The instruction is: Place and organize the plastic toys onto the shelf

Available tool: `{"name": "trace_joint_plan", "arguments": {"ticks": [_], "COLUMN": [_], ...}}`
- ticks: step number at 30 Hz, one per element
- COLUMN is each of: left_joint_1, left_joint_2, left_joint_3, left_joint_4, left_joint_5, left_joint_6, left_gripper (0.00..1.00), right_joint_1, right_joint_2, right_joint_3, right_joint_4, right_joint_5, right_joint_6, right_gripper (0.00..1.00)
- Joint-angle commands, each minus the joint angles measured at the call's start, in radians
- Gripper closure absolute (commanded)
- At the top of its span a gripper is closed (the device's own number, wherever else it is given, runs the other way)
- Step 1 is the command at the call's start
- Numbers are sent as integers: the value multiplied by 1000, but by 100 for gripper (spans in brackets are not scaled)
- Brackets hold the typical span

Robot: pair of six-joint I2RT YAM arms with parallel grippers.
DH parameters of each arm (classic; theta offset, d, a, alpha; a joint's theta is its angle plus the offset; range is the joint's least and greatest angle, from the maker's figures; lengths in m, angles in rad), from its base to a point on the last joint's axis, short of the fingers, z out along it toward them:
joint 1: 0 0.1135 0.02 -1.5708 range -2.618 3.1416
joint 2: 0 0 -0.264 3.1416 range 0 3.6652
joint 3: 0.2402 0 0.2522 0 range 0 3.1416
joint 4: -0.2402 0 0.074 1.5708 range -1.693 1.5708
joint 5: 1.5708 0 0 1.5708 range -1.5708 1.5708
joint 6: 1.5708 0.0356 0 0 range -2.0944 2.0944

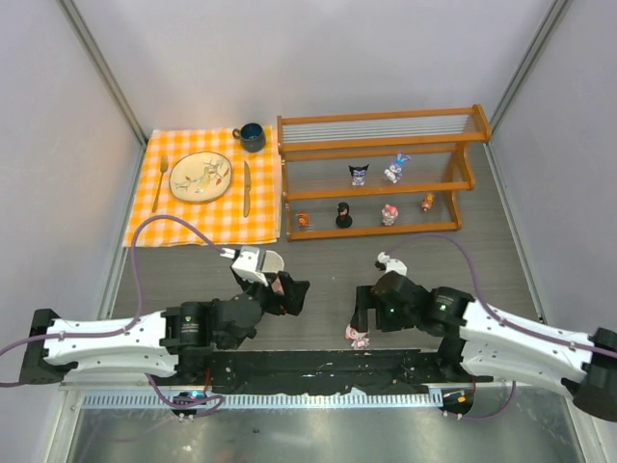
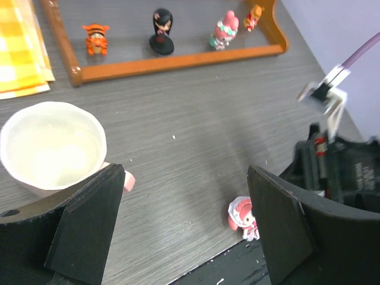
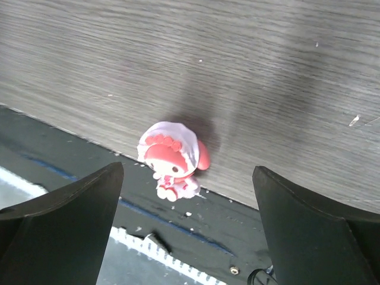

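A pink-white figurine (image 1: pixel 358 337) lies at the table's near edge, half over the black base strip. It also shows in the right wrist view (image 3: pixel 172 157) and the left wrist view (image 2: pixel 242 216). My right gripper (image 3: pixel 185 178) is open just above it, with the figurine between and slightly beyond the fingers. My left gripper (image 2: pixel 184 178) is open and empty over bare table, left of the figurine. The wooden shelf (image 1: pixel 376 121) holds several figurines: a black one (image 1: pixel 359 174) and a blue-purple one (image 1: pixel 395 170) on the upper tier, and several on the lower rail (image 2: pixel 178 59).
A white-and-pink mug (image 2: pixel 53 145) stands just beyond my left gripper's left finger. An orange checked cloth (image 1: pixel 145 217) at the back left holds a plate (image 1: pixel 201 177), a fork, a knife and a dark blue cup (image 1: pixel 252 136). Purple cables loop from both wrists.
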Motion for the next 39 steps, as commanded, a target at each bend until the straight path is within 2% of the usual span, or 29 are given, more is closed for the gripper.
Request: {"name": "trace_joint_plan", "arguments": {"ticks": [1, 5, 10, 14, 27, 39], "left_joint_1": [-3, -3, -3, -3, -3, -3], "left_joint_2": [-71, -103, -111, -103, -92, -83], "left_joint_3": [8, -10, -18, -18, -32, -41], "left_joint_4": [-88, -124, -122, -113, -93, -85], "left_joint_5": [-118, -124, -121, -118, -114, -109], "left_joint_6": [-26, -58, -67, -67, -69, -76], "left_gripper": [11, 11, 11, 10, 10, 10], "right_joint_1": [48, 115, 164, 184, 193, 195], "right_joint_2": [165, 323, 431, 510, 549, 484], "right_joint_3": [94, 158, 203, 228, 214, 142], "right_joint_4": [68, 88, 135, 85, 97, 91], "right_joint_5": [74, 132, 165, 240, 229, 206], "right_joint_6": [-52, -50, -29, 14, 27, 66], "right_gripper": [2, 0, 0, 0, 1, 4]}}
